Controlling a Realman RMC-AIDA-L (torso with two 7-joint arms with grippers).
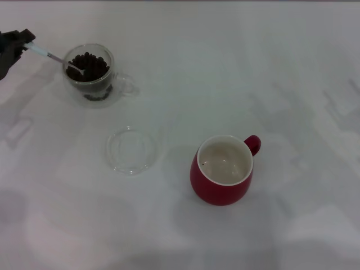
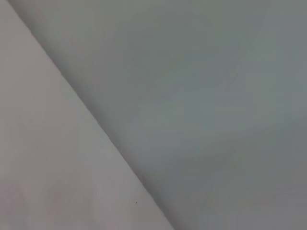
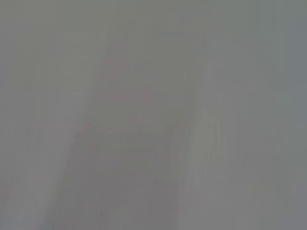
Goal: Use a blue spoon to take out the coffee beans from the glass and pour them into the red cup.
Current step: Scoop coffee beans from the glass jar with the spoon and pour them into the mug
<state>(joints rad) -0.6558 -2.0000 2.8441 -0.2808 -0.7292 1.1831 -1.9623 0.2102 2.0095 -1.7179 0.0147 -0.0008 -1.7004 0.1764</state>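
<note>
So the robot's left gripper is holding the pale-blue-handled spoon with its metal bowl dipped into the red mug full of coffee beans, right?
Not quite. In the head view the left gripper holds the pale-blue-handled spoon with its bowl dipped into the small clear glass mug, which holds the dark coffee beans. The squat red mug stands apart, with no beans visible inside.

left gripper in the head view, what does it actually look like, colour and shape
Only part of the left gripper shows at the picture's edge: a black, blocky, angular body with matte surfaces. No cables, markings or labels can be made out. The right gripper is out of view.
</note>
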